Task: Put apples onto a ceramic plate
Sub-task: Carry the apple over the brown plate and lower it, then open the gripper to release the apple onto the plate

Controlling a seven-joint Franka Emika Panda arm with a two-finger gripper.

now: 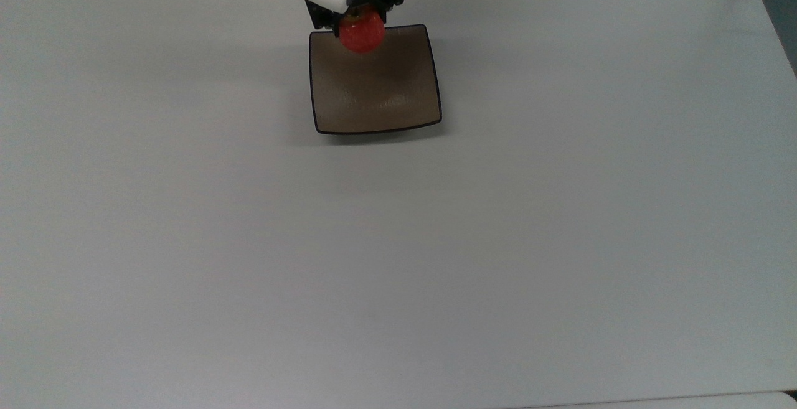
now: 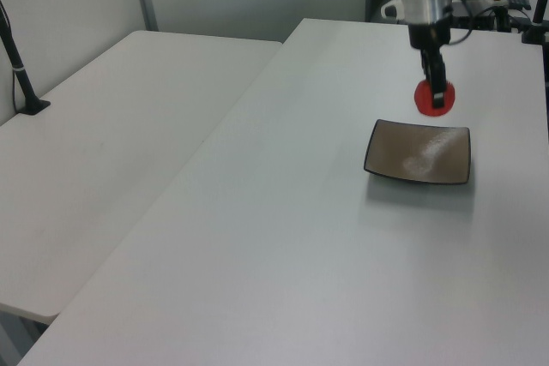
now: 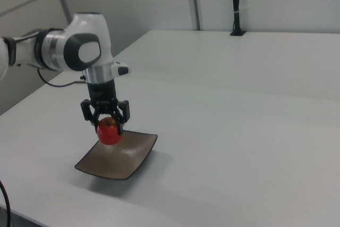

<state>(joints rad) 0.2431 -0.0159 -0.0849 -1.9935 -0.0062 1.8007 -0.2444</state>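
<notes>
Above the far edge of the brown square plate [image 1: 373, 94] on the white tabletop [image 1: 398, 241], we see our hand [image 3: 107, 126] holding the red apple [image 3: 109, 131] up in the air.

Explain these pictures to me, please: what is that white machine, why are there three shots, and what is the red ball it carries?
The white machine is a robot arm with jointed segments. At its tip sits a gripper, a two-fingered claw, shut on a small red apple, not a ball.

The three pictures show one moment from three fixed cameras. The top view looks down on the table, and the left view and the right view look across it from opposite sides.

On the white table lies a square, shallow brown plate with a dark rim. The apple hangs in the air above the plate's edge nearest the arm, not touching it. In the left view the apple is held clear above the plate.
</notes>
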